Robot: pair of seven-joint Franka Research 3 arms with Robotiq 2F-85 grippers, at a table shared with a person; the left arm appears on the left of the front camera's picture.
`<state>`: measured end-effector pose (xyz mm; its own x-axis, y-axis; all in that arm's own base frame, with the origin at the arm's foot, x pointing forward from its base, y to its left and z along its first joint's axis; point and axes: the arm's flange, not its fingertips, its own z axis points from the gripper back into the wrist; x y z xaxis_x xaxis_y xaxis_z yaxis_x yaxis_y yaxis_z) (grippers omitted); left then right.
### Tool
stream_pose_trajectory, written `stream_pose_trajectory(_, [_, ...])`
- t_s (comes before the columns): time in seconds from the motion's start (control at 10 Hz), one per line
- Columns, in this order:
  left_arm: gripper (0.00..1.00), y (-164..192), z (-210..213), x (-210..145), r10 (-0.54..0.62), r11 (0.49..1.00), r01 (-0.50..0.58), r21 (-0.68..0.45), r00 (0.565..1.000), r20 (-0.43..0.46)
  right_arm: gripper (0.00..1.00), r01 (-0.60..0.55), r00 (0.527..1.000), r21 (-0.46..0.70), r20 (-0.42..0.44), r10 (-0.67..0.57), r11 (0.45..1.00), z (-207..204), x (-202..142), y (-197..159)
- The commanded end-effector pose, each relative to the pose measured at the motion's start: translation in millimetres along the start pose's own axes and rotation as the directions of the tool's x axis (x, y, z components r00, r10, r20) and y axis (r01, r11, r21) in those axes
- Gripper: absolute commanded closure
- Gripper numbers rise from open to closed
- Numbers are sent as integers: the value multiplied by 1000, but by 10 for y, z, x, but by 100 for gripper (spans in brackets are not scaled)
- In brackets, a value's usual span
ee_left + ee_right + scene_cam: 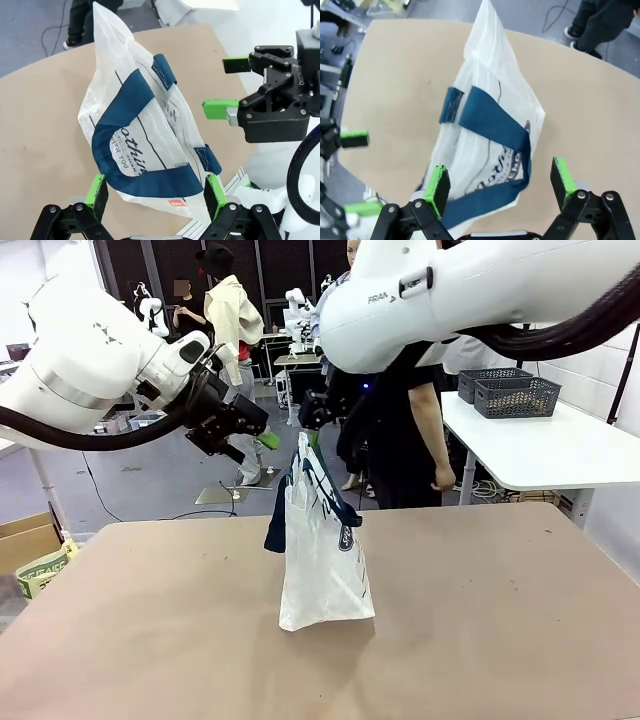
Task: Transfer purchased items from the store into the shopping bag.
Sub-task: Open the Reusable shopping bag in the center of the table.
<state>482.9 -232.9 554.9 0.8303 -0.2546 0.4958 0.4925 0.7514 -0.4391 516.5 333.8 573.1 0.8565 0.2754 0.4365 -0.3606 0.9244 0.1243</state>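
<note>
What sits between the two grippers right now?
The top of the shopping bag rises between the left gripper and right gripper, both open, in the front view.

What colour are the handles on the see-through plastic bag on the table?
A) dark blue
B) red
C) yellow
A: the shopping bag standing on the table has dark blue handles looping over its top, plain in both wrist views.

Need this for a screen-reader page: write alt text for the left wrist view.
A translucent shopping bag with navy handles and dark print stands on a tan table, framed between the open, green-padded fingers of the left gripper. The right gripper, also open, hangs near the picture's right edge.
</note>
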Motion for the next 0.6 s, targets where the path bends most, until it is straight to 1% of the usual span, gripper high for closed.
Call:
stream_pose_trajectory(0.0, [0, 27, -61, 101, 23, 1000, -24, -12, 999, -41, 0, 46, 999, -35, -20, -47, 998, -112, 194, 213])
stream_pose_trajectory(0.2, [0, 20, -172, 102, 69, 997, -70, -14, 995, -71, 0, 46, 998, -51, -51, -49, 998, -253, 231, 282])
stream_pose_trajectory(0.3, [0, 13, -226, 101, 84, 996, -85, -4, 994, -76, 0, 52, 997, -62, -62, -55, 997, -289, 194, 271])
stream_pose_trajectory(0.5, [0, -8, -279, 118, 79, 996, -81, -20, 993, -85, 0, 65, 994, -72, -84, -71, 995, -338, 156, 163])
